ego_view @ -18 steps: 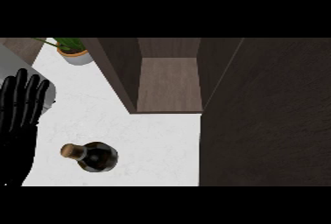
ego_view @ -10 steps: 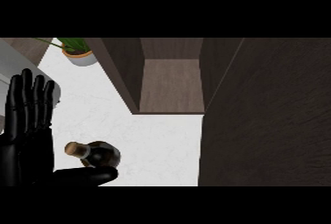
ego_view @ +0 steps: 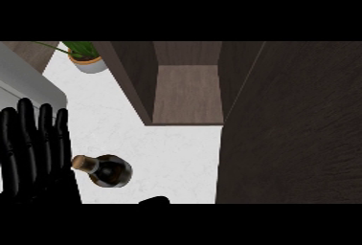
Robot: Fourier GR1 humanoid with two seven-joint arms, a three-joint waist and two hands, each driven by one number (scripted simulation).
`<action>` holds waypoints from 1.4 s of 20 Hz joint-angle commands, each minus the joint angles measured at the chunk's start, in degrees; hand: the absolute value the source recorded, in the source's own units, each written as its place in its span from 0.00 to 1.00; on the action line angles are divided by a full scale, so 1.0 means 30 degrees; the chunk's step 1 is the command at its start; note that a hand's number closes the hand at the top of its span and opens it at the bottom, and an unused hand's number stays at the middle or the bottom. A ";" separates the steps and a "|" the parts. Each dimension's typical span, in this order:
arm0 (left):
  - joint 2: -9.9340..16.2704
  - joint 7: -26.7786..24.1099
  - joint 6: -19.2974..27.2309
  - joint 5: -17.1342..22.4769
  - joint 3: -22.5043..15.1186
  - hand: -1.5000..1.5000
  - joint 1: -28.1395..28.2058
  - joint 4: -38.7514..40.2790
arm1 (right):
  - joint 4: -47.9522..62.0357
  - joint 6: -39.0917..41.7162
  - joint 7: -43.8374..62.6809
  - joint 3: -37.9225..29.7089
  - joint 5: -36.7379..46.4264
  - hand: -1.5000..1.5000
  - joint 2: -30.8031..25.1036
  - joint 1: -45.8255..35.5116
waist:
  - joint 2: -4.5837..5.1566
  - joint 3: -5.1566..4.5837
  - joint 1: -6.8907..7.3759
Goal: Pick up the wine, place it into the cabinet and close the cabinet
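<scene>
The wine bottle stands upright on the white counter, seen from above: dark glass with a cork top. My left hand rises from the lower left edge with straight fingers pointing up, just left of the bottle and almost touching it. Its thumb tip shows at the lower edge, right of the bottle. Nothing is held. The open cabinet lies beyond the bottle, with its wooden inside showing. Its dark door stands open along the right side. My right hand does not show.
A potted plant stands at the far left of the counter. A grey raised surface borders the counter on the left, behind my left hand. The cabinet's dark side wall stands between the plant and the opening.
My left hand has moved right, closing on the bottle's left side, and its thumb has come in below and right of the bottle. The bottle has not moved on the counter.
</scene>
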 commanded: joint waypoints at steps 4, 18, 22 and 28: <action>-0.0044 0.6773 0.2704 -0.7540 -0.4485 0.00 -0.1833 -0.1292 | -0.1069 -0.0657 0.1735 0.0270 -0.0506 0.00 0.0209 -0.0554 | 0.0026 0.0007 0.0180; -0.0009 1.5719 0.0736 -1.4800 -0.6340 0.00 -0.5584 -0.2327 | -0.2631 -0.0989 0.3325 0.0134 -0.0699 0.00 -0.0106 -0.0488 | -0.0190 0.0028 0.0199; -0.0006 1.6978 -0.0276 -1.6666 -0.6977 0.00 -0.6386 -0.3197 | -0.1420 -0.0987 0.3470 -0.0631 -0.1302 0.00 -0.0259 -0.1947 | -0.0123 0.0024 0.0331; 0.0020 1.8294 -0.1782 -1.8055 -0.7204 0.00 -0.7079 -0.3441 | -0.2123 -0.1814 0.4093 0.0355 -0.0234 0.00 0.0134 -0.2460 | -0.0168 0.0002 0.0233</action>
